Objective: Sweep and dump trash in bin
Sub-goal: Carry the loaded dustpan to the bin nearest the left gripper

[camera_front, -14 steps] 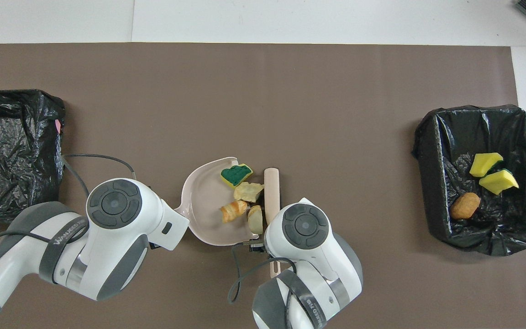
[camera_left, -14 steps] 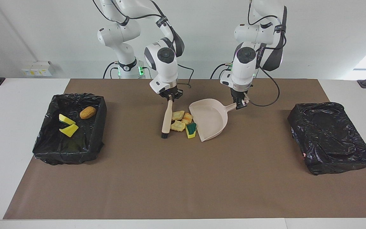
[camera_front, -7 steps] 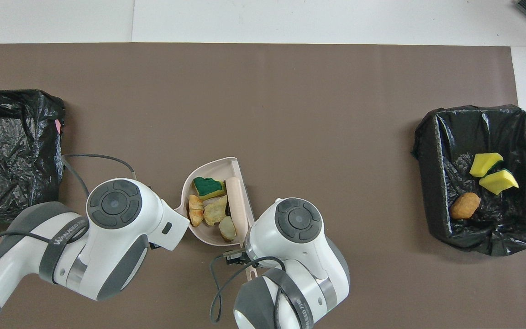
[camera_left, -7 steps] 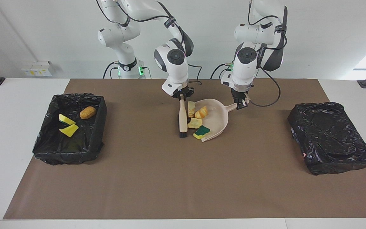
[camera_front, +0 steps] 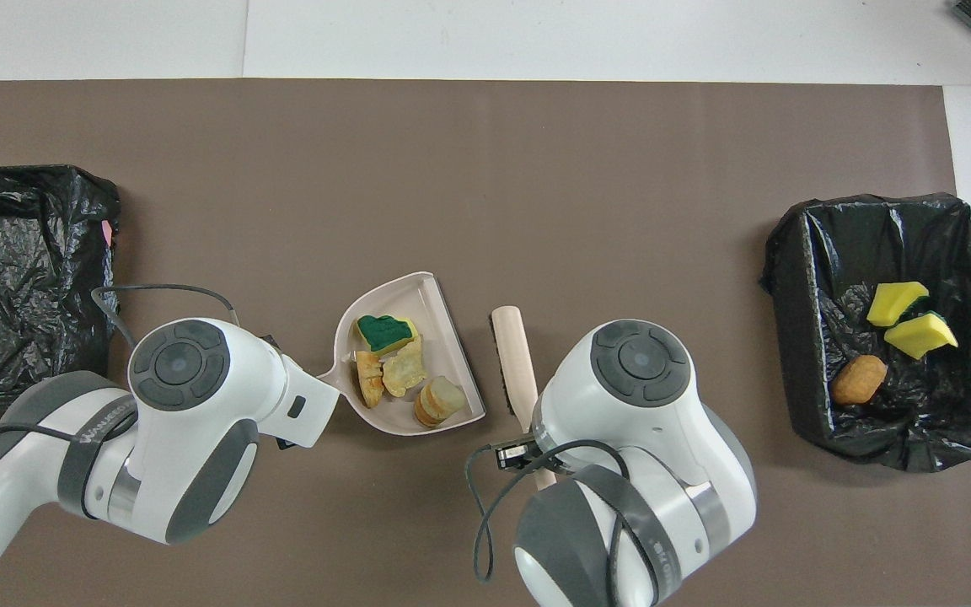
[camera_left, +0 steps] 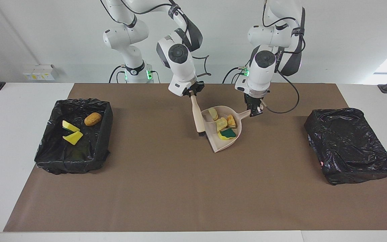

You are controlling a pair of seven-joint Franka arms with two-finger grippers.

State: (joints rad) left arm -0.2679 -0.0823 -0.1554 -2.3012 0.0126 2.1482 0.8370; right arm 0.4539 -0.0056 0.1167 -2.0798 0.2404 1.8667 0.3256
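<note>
- An open black-lined bin (camera_left: pixel 74 134) is sitting at the right arm's end of the table, holding two yellow sponge pieces (camera_left: pixel 71 132) and a tan lump (camera_left: pixel 92 118).
- The right gripper (camera_left: pixel 192 93) is clamping the handle of the beige brush (camera_left: pixel 198 116), which is hanging tilted with its bristles just beside the dustpan's open edge and apart from the scraps.
- The beige dustpan (camera_left: pixel 213 143) is sitting near mid-table, carrying four pieces of trash (camera_left: pixel 223 123): pale and tan lumps plus the green-topped sponge (camera_left: pixel 227 133).
- The left gripper (camera_left: pixel 254 110) is gripping the dustpan's handle, fingers closed on it.
- A second black bag-covered bin (camera_left: pixel 349 144) is lying at the left arm's end, with nothing showing inside.
- The sweeping step is looking finished, since no scraps are lying loose on the brown mat (camera_left: pixel 180 188); dumping is coming up.
- The next move is calling for lifting the pan level, keeping its open edge from dipping, carrying it over a bin and tipping there.
</note>
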